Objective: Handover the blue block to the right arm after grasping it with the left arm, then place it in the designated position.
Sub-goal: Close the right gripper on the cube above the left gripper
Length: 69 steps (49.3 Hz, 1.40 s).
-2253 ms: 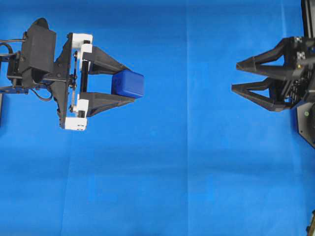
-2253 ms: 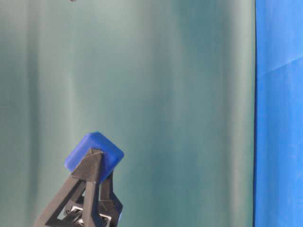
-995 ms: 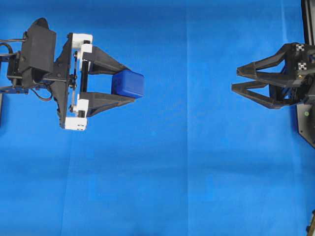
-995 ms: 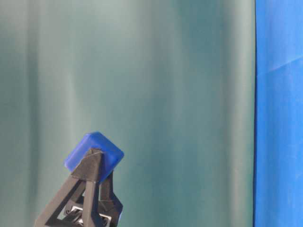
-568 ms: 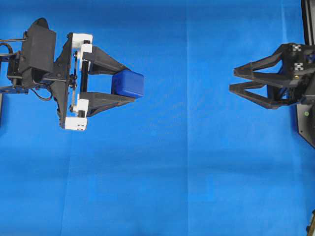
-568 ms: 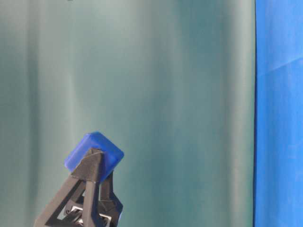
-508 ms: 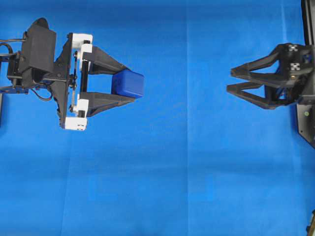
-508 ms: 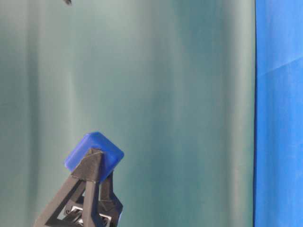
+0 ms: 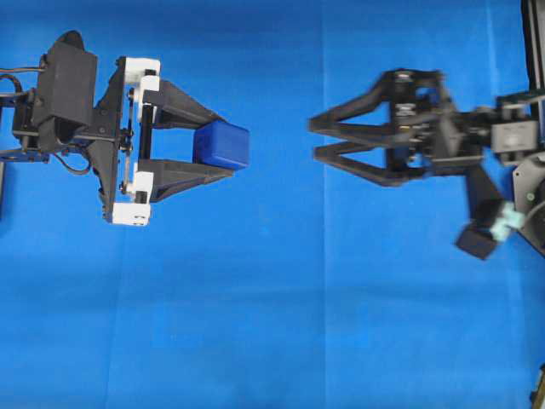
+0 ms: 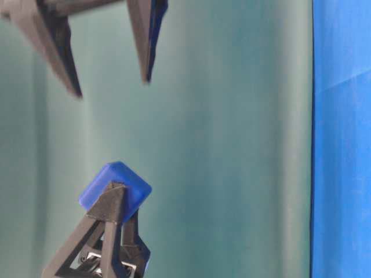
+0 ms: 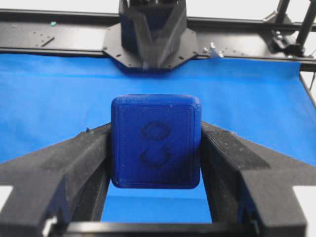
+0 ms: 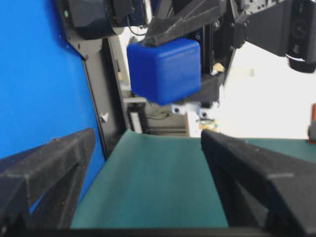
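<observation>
At the frame's left, the white-bracketed black left gripper (image 9: pixel 223 146) clamps a small dark-blue cube (image 9: pixel 221 146). At centre-right, the all-black right gripper (image 9: pixel 313 139) gapes toward it, apart, over blue cloth (image 9: pixel 272 324).

dark-blue block (image 9: pixel 221 146), bright blue cloth (image 9: pixel 272 324), black fingers (image 9: pixel 183 175) with white brackets (image 9: pixel 136 85)

The left arm (image 9: pixel 60 102) reached in level from the left, its gripper (image 9: pixel 226 146) clamped with both fingers pressed inward. The right arm (image 9: pixel 477 136) pointed back at it, its gripper (image 9: pixel 315 138) spread wide, tips well apart.
</observation>
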### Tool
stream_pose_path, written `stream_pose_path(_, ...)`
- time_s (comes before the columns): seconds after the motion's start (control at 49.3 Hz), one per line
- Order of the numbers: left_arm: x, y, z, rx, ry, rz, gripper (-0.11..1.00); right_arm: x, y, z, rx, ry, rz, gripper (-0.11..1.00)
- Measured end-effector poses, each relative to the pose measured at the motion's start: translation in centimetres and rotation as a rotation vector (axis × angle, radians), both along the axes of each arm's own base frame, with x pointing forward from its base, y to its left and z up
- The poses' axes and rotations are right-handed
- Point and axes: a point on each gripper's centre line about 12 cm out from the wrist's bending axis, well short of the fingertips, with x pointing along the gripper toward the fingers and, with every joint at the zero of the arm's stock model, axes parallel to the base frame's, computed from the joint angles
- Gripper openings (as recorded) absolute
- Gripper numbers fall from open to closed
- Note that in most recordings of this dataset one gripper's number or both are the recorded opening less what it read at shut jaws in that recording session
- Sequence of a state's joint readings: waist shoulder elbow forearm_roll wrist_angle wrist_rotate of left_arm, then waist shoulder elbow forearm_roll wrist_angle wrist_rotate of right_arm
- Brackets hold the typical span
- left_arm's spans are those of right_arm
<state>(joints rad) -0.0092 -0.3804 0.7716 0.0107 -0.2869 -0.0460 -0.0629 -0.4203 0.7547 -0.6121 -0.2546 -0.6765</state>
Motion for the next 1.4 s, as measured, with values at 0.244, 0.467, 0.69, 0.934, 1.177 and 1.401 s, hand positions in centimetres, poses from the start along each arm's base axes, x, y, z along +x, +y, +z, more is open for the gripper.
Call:
stream_pose_path(0.244, 0.0, -0.1, 0.0, 0.0, 0.0, -0.002, 0.46, 4.1, -0.3, -0.2, 0.0, 0.023, -0.001, 0.94)
stream_pose_path(0.467, 0.0, -0.1, 0.1, 0.0, -0.002, -0.002, 0.46, 6.8, -0.4, -0.2, -0.001, 0.023, 0.002, 0.94)
stream_pose_path(0.69, 0.0, 0.0, 0.1, 0.0, -0.003, 0.0, 0.46, 8.5, -0.5, 0.2, 0.0, 0.013, 0.001, 0.94)
stream_pose_path(0.934, 0.0, 0.0, 0.2, 0.0, -0.005, 0.0, 0.46, 8.8, -0.5, 0.1, -0.002, 0.014, 0.002, 0.93)
stream_pose_path(1.177, 0.0, -0.1, 0.1, 0.003, -0.003, -0.003, 0.46, 8.8, -0.3, -0.2, -0.004, 0.048, -0.009, 0.54)
stream_pose_path(1.401, -0.1, -0.1, 0.1, 0.0, -0.003, -0.003, 0.46, 8.8, -0.2, -0.4, -0.006, 0.061, -0.013, 0.55)
